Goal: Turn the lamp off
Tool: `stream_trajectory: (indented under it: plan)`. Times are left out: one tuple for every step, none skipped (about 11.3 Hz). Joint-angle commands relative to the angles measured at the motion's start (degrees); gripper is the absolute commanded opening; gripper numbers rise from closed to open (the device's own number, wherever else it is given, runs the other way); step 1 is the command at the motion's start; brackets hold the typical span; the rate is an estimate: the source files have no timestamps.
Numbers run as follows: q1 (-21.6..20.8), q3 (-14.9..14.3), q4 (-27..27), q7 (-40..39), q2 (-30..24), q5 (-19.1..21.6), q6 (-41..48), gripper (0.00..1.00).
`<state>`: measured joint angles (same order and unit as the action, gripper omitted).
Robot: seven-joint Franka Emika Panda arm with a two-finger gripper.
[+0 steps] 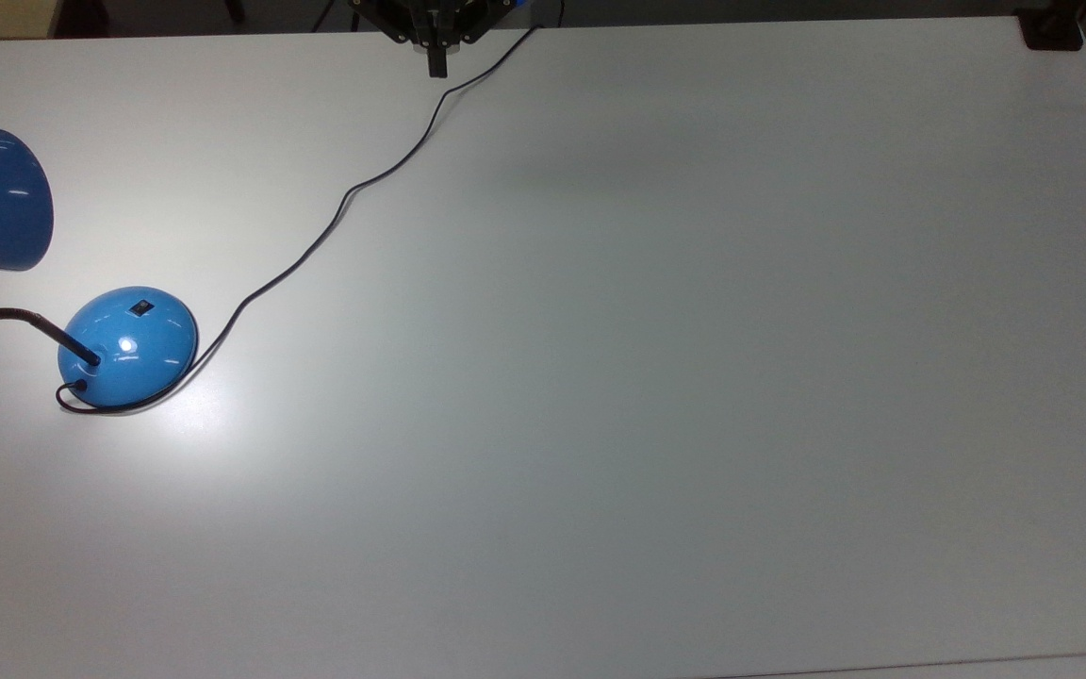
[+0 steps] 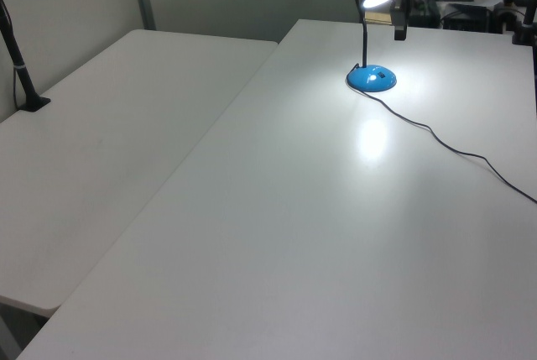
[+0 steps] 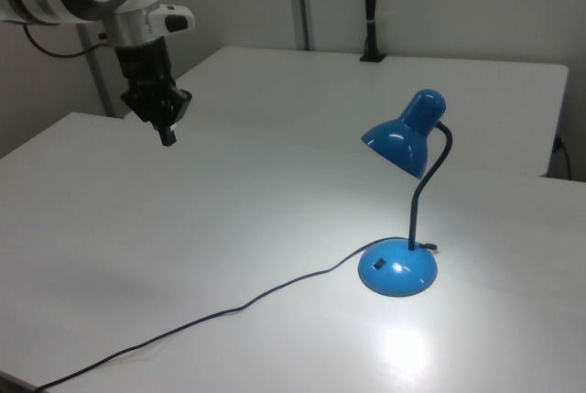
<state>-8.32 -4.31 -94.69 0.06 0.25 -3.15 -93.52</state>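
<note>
I'm only at the approach: my gripper (image 3: 168, 136) (fingers pressed together, empty) hangs well apart from the lamp (image 3: 399, 267), lit on the table (image 1: 656, 377), so next I press its switch (image 1: 140, 306).

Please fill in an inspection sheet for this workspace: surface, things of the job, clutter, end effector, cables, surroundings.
Surface: white table, with a bright pool of light beside the lamp base.
Job's things: blue lamp standing upright and lit; black rocker switch on top of its domed base; shade points down at the table.
Clutter: nothing seen.
End effector: end effector hangs above the table, far from the lamp, fingers shut, holding nothing.
Cables: black cord runs loose from the base across the table and passes under the end effector in the top view.
Surroundings: second white table alongside; black post at its far edge.
</note>
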Motion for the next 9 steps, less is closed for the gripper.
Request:
stream_trajectory:
  plan:
    - [0.14, -0.08, 0.30, -1.56, -0.34, 0.60, 1.32, 0.00]
    - [0.14, -0.08, 0.39, -1.56, -0.25, 0.52, 1.32, 0.00]
    - [0.23, -0.08, 0.39, -1.56, -0.25, 0.52, 1.32, 0.00]
    - [0.32, -0.26, 0.39, -1.56, -0.25, 0.52, 1.23, 0.00]
    - [1.36, -0.43, 0.47, -1.56, -0.34, 0.43, 1.15, 0.00]
    - [3.03, -0.61, 0.56, -1.56, -0.34, 0.51, 0.97, 0.00]
    - [4.96, -0.61, 0.56, -1.56, -0.34, 0.43, 0.80, 0.00]
    - [7.41, -0.61, 0.56, -1.64, -0.16, 0.34, 0.45, 0.00]
    - [9.61, -0.61, 0.56, -1.64, 0.19, 0.25, 0.18, 0.00]
